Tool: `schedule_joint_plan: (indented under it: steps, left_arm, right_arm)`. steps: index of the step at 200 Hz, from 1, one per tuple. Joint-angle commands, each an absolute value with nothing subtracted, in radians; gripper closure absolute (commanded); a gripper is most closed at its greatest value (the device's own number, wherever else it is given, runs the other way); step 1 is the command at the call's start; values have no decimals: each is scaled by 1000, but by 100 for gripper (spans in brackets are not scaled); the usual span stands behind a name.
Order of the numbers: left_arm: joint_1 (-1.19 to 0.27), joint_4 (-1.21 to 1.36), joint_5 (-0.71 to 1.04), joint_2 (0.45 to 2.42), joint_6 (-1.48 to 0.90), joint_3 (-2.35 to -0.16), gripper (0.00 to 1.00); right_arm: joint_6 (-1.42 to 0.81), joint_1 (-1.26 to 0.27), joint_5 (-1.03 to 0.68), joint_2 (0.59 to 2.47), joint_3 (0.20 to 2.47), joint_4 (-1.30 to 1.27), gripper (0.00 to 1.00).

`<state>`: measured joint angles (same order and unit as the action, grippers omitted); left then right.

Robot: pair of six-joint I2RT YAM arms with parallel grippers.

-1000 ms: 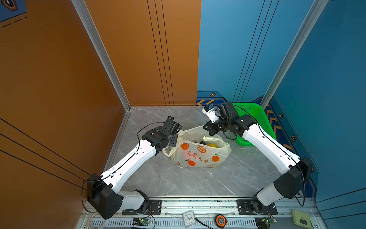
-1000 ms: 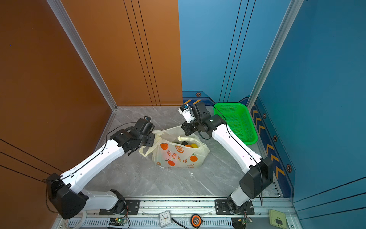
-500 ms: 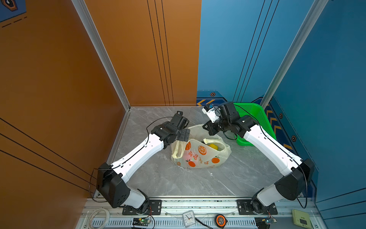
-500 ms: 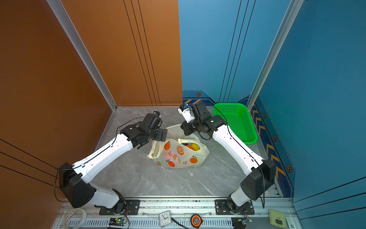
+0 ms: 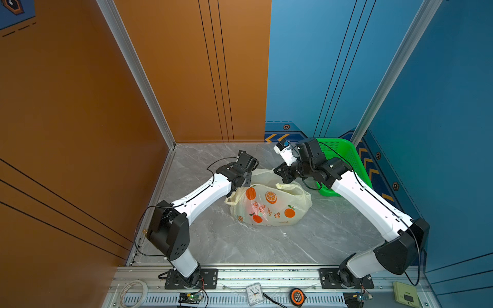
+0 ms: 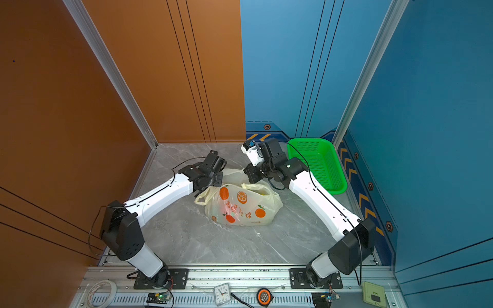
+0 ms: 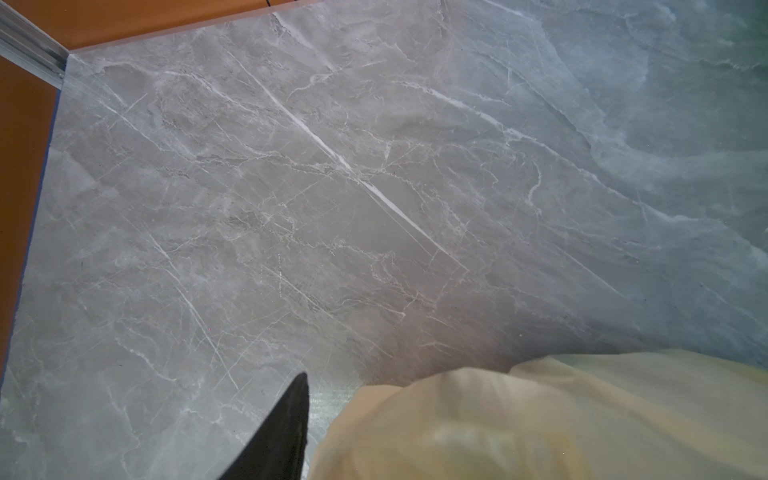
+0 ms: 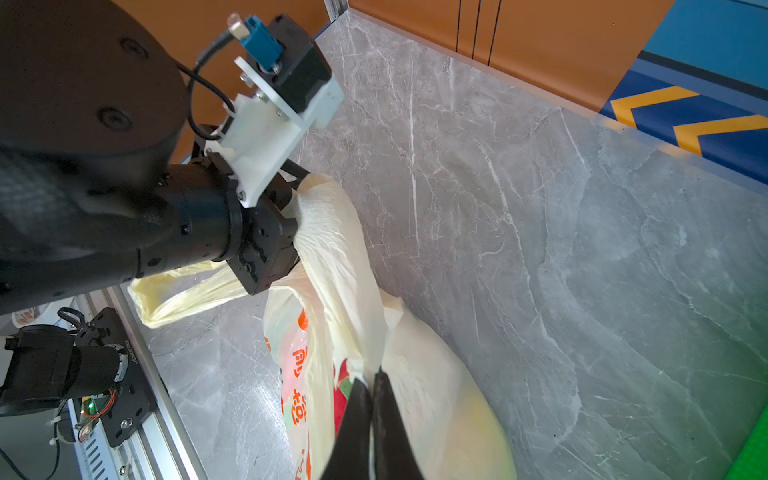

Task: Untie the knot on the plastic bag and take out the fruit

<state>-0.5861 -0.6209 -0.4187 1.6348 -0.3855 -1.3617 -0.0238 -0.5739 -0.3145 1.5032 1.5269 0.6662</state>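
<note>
The pale cream plastic bag (image 5: 269,208) with printed orange slices lies mid-floor in both top views (image 6: 245,208). My left gripper (image 5: 249,181) sits at its far left rim; in the right wrist view the left gripper (image 8: 301,183) is closing on bag film. Only one black finger (image 7: 286,428) shows in the left wrist view, beside bag film (image 7: 519,424). My right gripper (image 5: 278,173) is at the far rim; its own view shows the right gripper (image 8: 374,376) shut on thin film. Film runs between both grippers. Red fruit (image 8: 343,399) and yellow fruit (image 6: 262,192) show inside. No knot is visible; a handle loop (image 5: 232,198) hangs loose.
A bright green basket (image 5: 344,160) stands at the far right corner, just behind the right arm. Orange and blue walls close in the marble floor (image 5: 240,245) on three sides. A small clock (image 5: 254,290) and a tape measure (image 5: 296,295) lie on the front rail.
My left arm has swung from the bag's left side toward its far rim, and its jaws have narrowed onto the film. The bag's mouth has been drawn up. The right gripper has stayed put.
</note>
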Motion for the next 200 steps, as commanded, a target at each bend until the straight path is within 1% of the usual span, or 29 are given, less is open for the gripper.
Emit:
schedule_joint_plan:
  steps: [1, 16, 22, 33, 42, 53, 67, 71, 83, 84, 87, 88, 100, 117, 127, 135, 142, 161, 176, 200]
  left_arm:
    - [-562, -698, -405, 1558, -371, -1319, 69]
    - [-560, -721, -316, 1497, -368, -1286, 80]
    - [-561, -728, -277, 1475, -372, -1277, 83]
    - [-569, -743, -215, 1439, -388, -1270, 93]
    - [-577, -743, -163, 1418, -397, -1264, 96]
    - [-591, -752, -125, 1405, -410, -1272, 100]
    - [-604, -763, -82, 1410, -415, -1292, 100]
    - [-606, -767, -71, 1414, -417, -1299, 100]
    - [-612, -774, -39, 1428, -420, -1321, 100]
    - [-613, -775, -37, 1429, -420, -1322, 100]
    - [-615, -776, -30, 1433, -422, -1327, 100]
    - [-616, -776, -28, 1434, -422, -1329, 100]
    - [-620, -778, -2, 1442, -425, -1341, 100]
    - [-624, -779, 13, 1443, -426, -1349, 100]
    - [-624, -779, 14, 1434, -426, -1346, 100]
    - [-623, -778, 18, 1426, -425, -1342, 100]
    - [-621, -778, 24, 1419, -423, -1339, 100]
    - [-613, -776, 40, 1402, -407, -1325, 100]
    - [-608, -770, 53, 1390, -400, -1304, 100]
    - [-605, -709, 70, 1374, -407, -1249, 100]
  right_arm:
    - [-35, -568, -310, 1478, 1512, 652, 100]
    - [-35, -566, -305, 1493, 1511, 662, 100]
    - [-37, -565, -295, 1502, 1514, 672, 100]
    - [-37, -563, -287, 1521, 1524, 694, 100]
    - [-35, -560, -286, 1534, 1536, 720, 100]
    - [-34, -558, -286, 1542, 1561, 756, 83]
    - [-35, -557, -301, 1539, 1605, 808, 57]
    - [-35, -558, -308, 1537, 1621, 826, 52]
    - [-43, -563, -325, 1526, 1667, 874, 43]
    - [-46, -566, -324, 1524, 1673, 880, 40]
    - [-47, -569, -324, 1520, 1679, 888, 39]
    - [-49, -571, -326, 1516, 1686, 894, 37]
    - [-51, -594, -320, 1500, 1721, 925, 30]
    - [-38, -649, -319, 1491, 1769, 975, 26]
    - [-34, -683, -312, 1491, 1776, 994, 25]
    - [-31, -695, -319, 1490, 1759, 995, 25]
    - [-23, -741, -329, 1488, 1743, 992, 24]
    - [-1, -797, -312, 1485, 1693, 963, 19]
    - [9, -816, -300, 1496, 1659, 925, 16]
    - [28, -816, -337, 1516, 1569, 836, 12]
